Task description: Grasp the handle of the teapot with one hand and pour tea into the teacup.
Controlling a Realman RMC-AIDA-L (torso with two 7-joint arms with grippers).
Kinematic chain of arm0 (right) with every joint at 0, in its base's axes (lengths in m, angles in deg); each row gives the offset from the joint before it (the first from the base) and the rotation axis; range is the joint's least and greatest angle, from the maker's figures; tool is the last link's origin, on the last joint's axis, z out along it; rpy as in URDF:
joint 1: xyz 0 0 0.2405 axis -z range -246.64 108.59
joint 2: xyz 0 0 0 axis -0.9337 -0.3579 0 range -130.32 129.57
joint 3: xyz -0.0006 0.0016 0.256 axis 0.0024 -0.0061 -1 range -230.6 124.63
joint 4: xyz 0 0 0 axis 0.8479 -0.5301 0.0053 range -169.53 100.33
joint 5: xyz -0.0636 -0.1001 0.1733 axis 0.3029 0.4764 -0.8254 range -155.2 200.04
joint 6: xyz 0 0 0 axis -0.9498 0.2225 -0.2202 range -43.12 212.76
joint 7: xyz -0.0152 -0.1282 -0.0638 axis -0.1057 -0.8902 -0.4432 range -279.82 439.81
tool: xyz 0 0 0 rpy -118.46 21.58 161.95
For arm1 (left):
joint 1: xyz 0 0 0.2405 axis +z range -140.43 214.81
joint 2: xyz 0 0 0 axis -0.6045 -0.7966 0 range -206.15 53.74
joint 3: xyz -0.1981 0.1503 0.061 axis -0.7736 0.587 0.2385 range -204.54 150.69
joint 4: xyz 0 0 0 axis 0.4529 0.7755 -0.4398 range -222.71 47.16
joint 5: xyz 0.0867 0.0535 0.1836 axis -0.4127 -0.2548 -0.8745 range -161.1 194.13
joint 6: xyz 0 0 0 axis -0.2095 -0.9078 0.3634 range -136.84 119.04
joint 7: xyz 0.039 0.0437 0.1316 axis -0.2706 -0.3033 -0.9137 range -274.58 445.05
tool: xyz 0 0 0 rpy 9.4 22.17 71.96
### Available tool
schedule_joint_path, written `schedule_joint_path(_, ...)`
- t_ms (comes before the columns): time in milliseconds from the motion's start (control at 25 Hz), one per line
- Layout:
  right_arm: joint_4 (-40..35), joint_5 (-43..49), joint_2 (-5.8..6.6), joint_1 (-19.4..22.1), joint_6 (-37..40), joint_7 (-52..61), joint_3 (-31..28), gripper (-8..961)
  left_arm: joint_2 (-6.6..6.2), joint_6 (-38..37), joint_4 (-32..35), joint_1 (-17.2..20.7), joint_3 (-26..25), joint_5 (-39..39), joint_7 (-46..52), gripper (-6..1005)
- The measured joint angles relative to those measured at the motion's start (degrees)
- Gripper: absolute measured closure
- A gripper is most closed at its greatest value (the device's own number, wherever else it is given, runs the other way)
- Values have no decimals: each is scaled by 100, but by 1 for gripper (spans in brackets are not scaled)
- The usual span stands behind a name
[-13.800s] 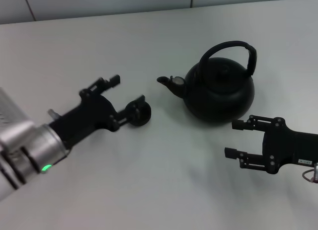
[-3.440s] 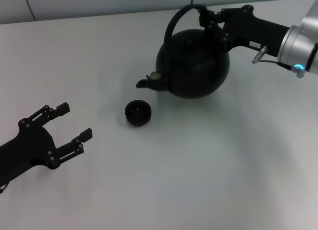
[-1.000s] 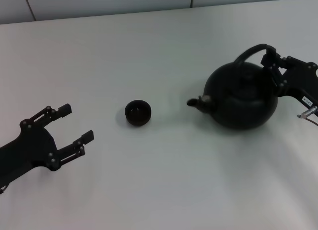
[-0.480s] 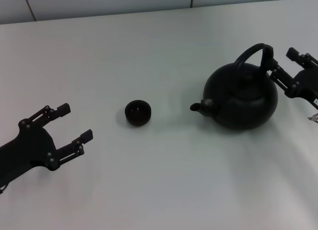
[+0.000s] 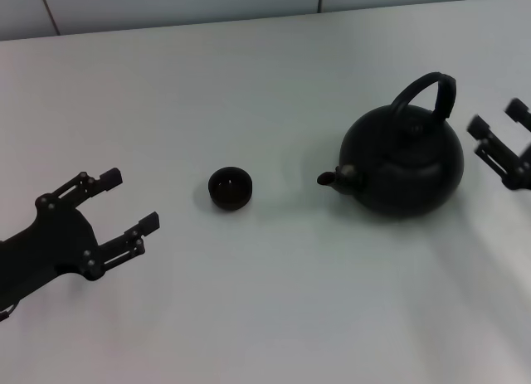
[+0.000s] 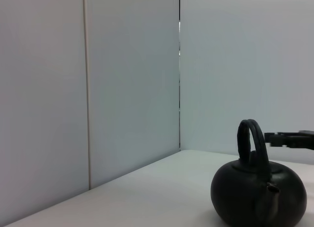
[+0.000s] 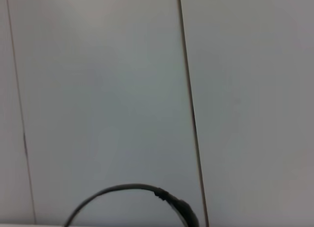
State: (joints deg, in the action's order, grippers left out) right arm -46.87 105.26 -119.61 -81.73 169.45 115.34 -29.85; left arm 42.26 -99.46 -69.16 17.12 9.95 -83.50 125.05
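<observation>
I see the teapot standing upright on the white desk, its spout pointing toward the teacup, which sits well apart from it on the spout side. The handle arches free above the lid. My right gripper hangs just beside the teapot on the side away from the spout, jaws apart, touching nothing. My left gripper waits beyond the teacup, far from the teapot, jaws apart and empty.

head: looks down at desk from high up | left wrist: low, looks across at teapot | right wrist: close, sees only handle
</observation>
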Motion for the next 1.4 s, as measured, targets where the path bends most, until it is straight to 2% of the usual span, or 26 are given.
schedule_joint_path(240, 299, 9, 9, 384, 477, -319, -457, 281, 0, 25, -141, -23, -13, 2, 1, 309)
schedule_joint_path(520, 164, 245, 39, 350, 848, -169, -380, 281, -11, 10, -150, -63, -2, 7, 87, 311)
schedule_joint_path(720, -1021, 1549, 78, 286, 1397, 894, -205, 281, -67, -45, -12, -193, 146, -107, 564, 313)
schedule_joint_path(840, -1846, 2469, 90, 163, 1762, 1483, -196, 281, -148, -176, 424, -243, 406, -227, 1283, 315)
schedule_joint_path(920, -2293, 2917, 91, 65, 1932, 1812, -193, 281, -161, -192, 510, -245, 457, -242, 1405, 315)
schedule_joint_path(1000, -2725, 3287, 90, -73, 2048, 2150, -173, 281, -254, -241, 968, -250, 800, -310, 2052, 316)
schedule_joint_path(1080, -3062, 3618, 91, -219, 2118, 2435, -158, 281, -254, -241, 968, -250, 800, -310, 2052, 317)
schedule_joint_path(1120, -3228, 3766, 90, -293, 2146, 2538, -156, 281, -342, -258, 1298, -272, 1013, -384, 2542, 317)
schedule_joint_path(1160, -3389, 3920, 91, -362, 2186, 2639, -155, 281, -376, -285, 1427, -297, 1048, -463, 2737, 318)
schedule_joint_path(1240, -3639, 4171, 97, -485, 2257, 2783, -151, 281, -376, -285, 1427, -297, 1048, -463, 2737, 319)
schedule_joint_path(1320, -3790, 4435, 133, -627, 2317, 2937, -142, 281, -414, -381, 1766, -422, 1072, -1009, 3211, 318)
schedule_joint_path(1400, -3845, 4688, 188, -777, 2347, 3081, -132, 281, -414, -399, 1830, -450, 1074, -1127, 3283, 316)
